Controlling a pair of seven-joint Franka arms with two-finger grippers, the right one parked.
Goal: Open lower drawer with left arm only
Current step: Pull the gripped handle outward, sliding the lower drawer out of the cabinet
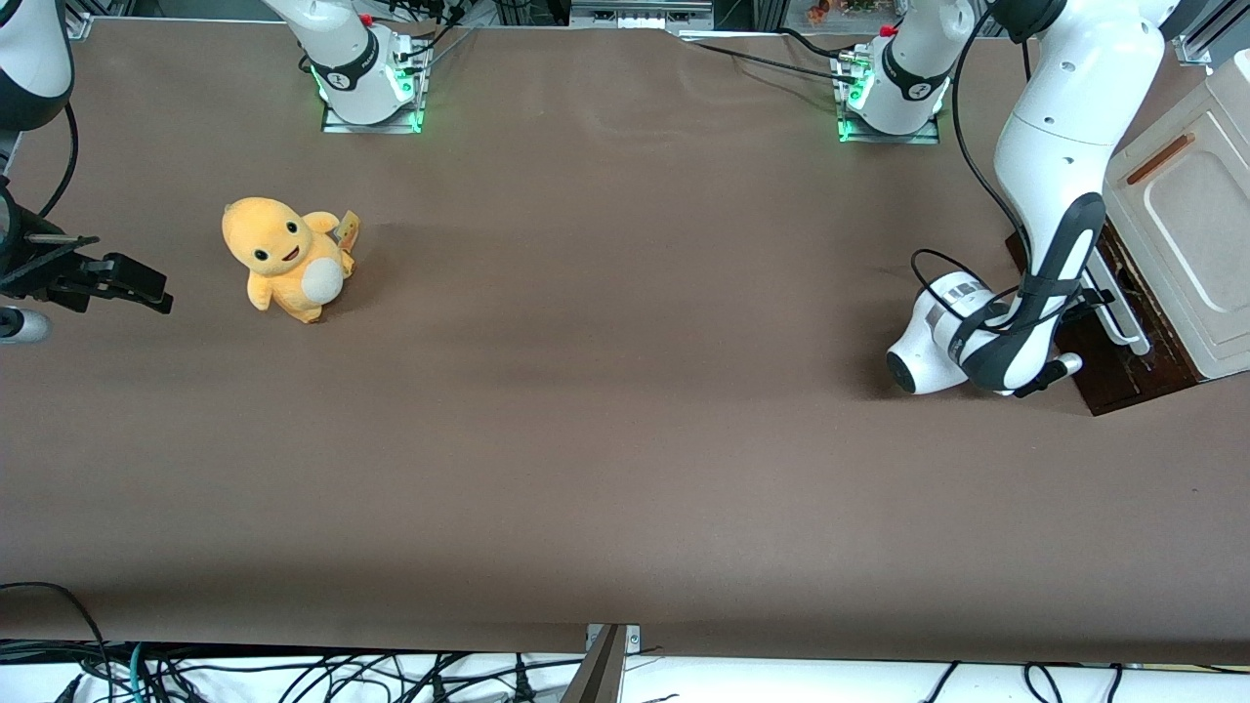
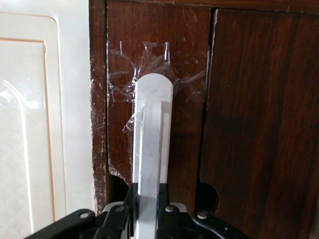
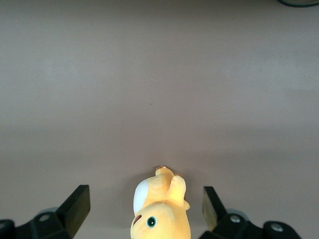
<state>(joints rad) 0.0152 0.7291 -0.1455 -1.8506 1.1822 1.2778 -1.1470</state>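
Note:
The lower drawer (image 1: pixel 1123 376) has a dark brown wood front (image 2: pixel 184 59) and sits at the foot of the cream cabinet (image 1: pixel 1206 225), at the working arm's end of the table. None of the drawer's inside shows. The left arm (image 1: pixel 1060 186) bends down in front of it. My gripper (image 2: pixel 148 199) is shut on the drawer's white bar handle (image 2: pixel 152 129), with a black finger (image 2: pixel 130 199) pressed against each side of the bar. In the front view the gripper (image 1: pixel 1099 298) is mostly hidden by the wrist, beside the handle (image 1: pixel 1128 322).
Above the drawer is a cream recessed panel (image 1: pixel 1196 220) with an orange-brown strip handle (image 1: pixel 1159 159). A yellow plush toy (image 1: pixel 288 259) sits on the brown table toward the parked arm's end. Two arm bases (image 1: pixel 894 93) stand farthest from the front camera.

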